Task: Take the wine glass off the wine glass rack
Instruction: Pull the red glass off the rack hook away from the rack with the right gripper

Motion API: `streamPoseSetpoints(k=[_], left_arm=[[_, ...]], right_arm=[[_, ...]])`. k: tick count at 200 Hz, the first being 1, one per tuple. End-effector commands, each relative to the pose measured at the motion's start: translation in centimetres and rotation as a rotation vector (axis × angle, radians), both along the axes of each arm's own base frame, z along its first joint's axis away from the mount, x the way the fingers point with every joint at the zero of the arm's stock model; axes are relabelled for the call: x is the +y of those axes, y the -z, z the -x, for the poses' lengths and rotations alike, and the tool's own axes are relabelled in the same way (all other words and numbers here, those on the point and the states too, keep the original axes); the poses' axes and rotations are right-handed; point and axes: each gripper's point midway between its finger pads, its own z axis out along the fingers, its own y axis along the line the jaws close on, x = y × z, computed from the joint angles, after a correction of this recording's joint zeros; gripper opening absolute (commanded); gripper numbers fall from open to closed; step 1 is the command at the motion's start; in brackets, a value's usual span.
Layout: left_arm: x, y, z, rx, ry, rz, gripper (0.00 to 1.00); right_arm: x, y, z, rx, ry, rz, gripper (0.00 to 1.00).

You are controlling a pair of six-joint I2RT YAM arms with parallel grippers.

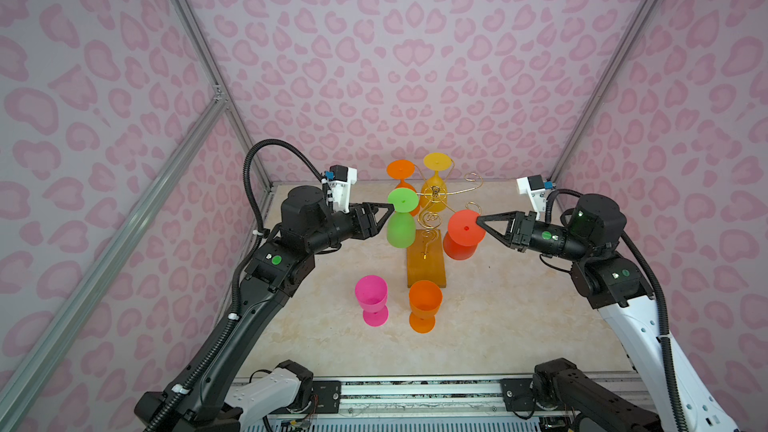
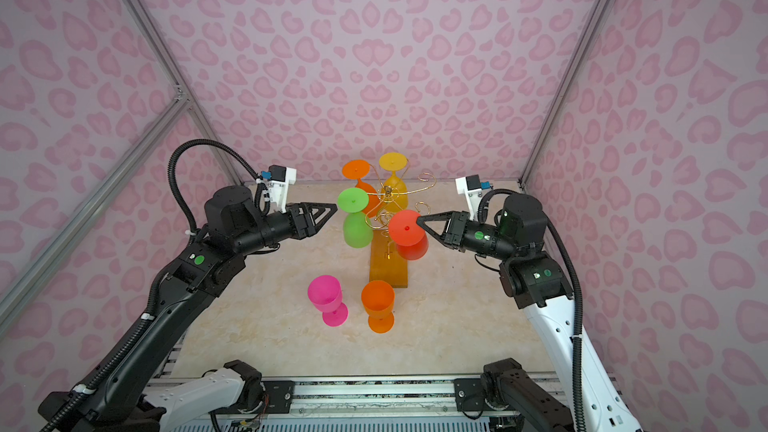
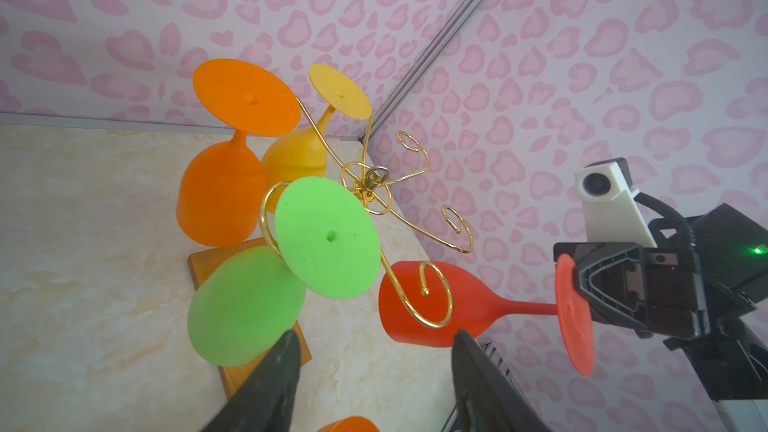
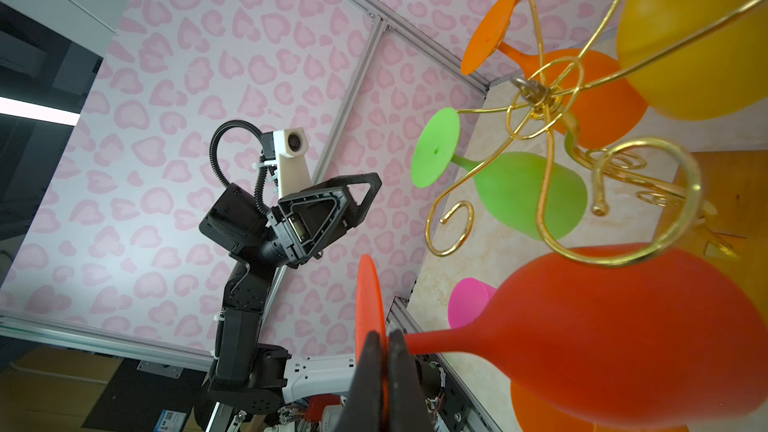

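Beside the gold wire rack, right hand pinches red glass by disc foot; left hand gapes.

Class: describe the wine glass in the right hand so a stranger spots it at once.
Find the thin gold wire rack on its amber-orange rectangular base in the middle. On its right, an upside-down red plastic wine glass is pinched by its foot in the black right hand. It is the only red one.

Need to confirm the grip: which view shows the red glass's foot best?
Right wrist: the red glass's foot sits edge-on, pinched between the shut right fingers. Left wrist shows it partly behind them; both top views, face-on.
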Motion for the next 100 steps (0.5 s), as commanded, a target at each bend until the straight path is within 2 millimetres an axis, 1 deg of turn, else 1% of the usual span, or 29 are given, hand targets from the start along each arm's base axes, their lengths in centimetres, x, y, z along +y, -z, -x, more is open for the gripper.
streamPoseSetpoints(k=[1, 36, 65, 100], left_arm=[[0.1, -0.9, 0.0, -0.033, 0.001, -0.003, 0.61], [0.2, -1.3, 0.0, -0.041, -0.001, -0.004, 0.61], [0.3, -1.4, 0.0, -0.045, -0.003, -0.006, 0.61], [0.1, -1.5, 0.0, -0.054, 0.006, 0.001, 0.61]], right_arm=[[0.3, -0.8, 1.8, -0.033, -0.077, -0.018, 0.0], [-0.1, -3.4, 3.6, -0.093, -0.116, -0.071, 0.0], [-0.6, -5.0, 4.3, -0.13, -0.114, -0.085, 0.0], [-1.0, -8.3, 4.8, -0.233, -0.106, -0.148, 0.0]])
